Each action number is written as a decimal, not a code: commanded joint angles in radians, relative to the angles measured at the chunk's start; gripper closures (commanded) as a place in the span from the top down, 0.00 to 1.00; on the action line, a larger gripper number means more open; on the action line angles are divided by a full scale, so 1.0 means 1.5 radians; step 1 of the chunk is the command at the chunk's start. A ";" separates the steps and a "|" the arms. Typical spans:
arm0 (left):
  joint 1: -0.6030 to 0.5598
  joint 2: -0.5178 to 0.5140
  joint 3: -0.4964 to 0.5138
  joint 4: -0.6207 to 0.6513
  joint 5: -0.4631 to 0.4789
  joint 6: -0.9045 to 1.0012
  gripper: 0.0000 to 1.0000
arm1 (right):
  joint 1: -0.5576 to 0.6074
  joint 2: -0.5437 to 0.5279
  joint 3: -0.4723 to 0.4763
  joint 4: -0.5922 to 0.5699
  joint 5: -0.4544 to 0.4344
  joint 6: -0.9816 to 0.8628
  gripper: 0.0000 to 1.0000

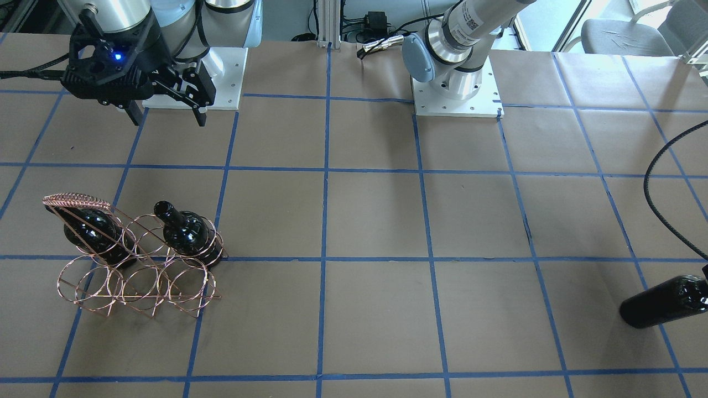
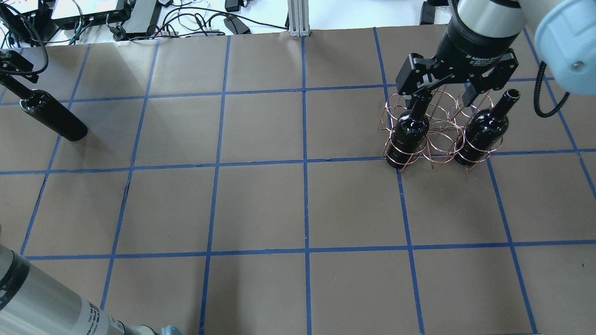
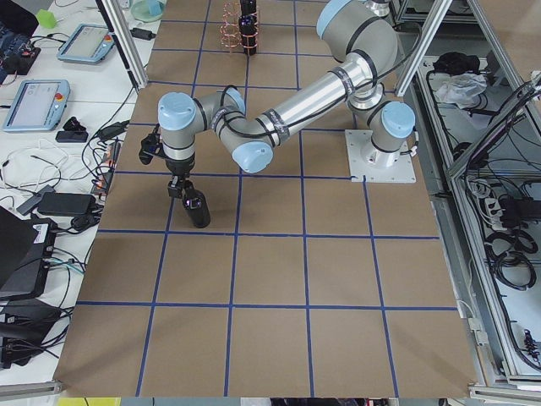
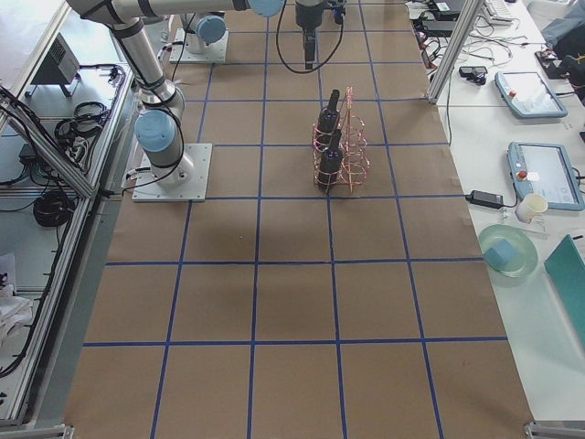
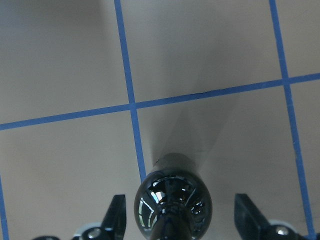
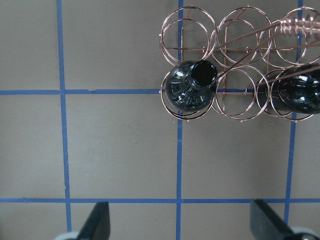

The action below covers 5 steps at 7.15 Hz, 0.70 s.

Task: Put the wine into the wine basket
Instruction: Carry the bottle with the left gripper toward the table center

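While the wine basket (image 1: 127, 282), two rings filled, sat at the robot's right, the wine (image 2: 52, 118) stood well apart at its left, with the left gripper (image 5: 179, 205) spread open astride its neck, probably readying a lift. Only the wrist view showed that gap; the right gripper (image 1: 168, 119) hung open and empty above the basket.

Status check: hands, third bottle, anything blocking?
Left hand open around the wine, upright on the table. Right hand open, empty, near the wine basket. Two bottles already racked; nothing seen blocking.
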 commanded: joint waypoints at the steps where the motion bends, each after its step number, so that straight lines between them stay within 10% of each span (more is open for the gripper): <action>1: 0.001 0.000 0.000 -0.003 0.021 0.000 0.76 | 0.000 0.000 0.000 0.000 0.002 0.000 1.00; 5: 0.000 0.000 0.000 -0.011 0.021 -0.002 0.67 | 0.000 0.000 0.001 0.001 0.003 0.001 1.00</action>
